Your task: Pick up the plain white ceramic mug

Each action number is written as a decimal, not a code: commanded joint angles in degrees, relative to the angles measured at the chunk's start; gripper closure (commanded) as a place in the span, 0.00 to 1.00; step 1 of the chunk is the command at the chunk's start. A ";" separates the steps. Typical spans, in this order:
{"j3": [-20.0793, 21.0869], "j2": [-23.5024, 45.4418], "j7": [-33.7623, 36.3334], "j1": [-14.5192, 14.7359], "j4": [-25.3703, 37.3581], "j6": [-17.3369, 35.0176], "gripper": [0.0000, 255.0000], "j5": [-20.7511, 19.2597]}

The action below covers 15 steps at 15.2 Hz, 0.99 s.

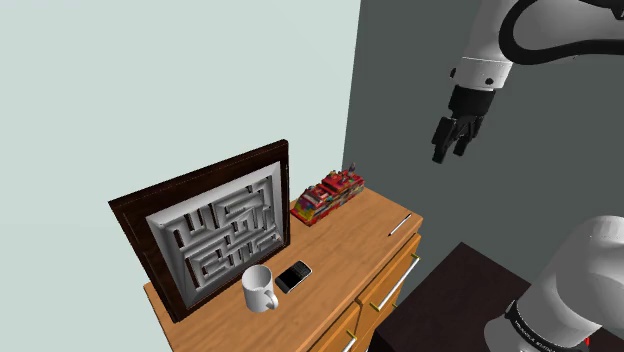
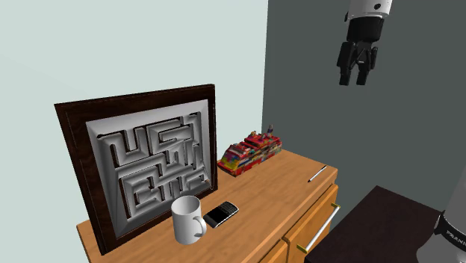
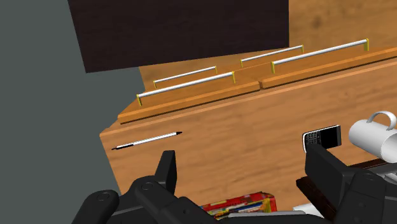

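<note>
The task is at its very start: nothing has been grasped and the plain white mug stands untouched, upright on the wooden cabinet top. In the shoulder view it sits near the cabinet's front corner, with its handle turned toward about 4 o'clock. A dark phone lies flat just beside it at its 2 o'clock. The framed maze board leans close behind it, at 11 o'clock. The black gripper hangs high in the air, well apart from the mug and at about 2 o'clock from it in the shoulder view, out above the cabinet's far end, where a thin pen lies. A red toy block model rests by the wall, between the board and that end. The jaws stand apart with nothing between them. In the wrist view the two fingers are widely separated and look down on bare wood, with the mug off to one side next to the phone and outside the gap. As a judgement, every step is left to do: carrying the hand across toward the mug, lowering it, lining the fingers on the body or rim without knocking the phone or the board, closing, and lifting.
</note>
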 commanded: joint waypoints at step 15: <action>11.92 20.39 7.22 5.97 0.91 19.89 0.00 4.23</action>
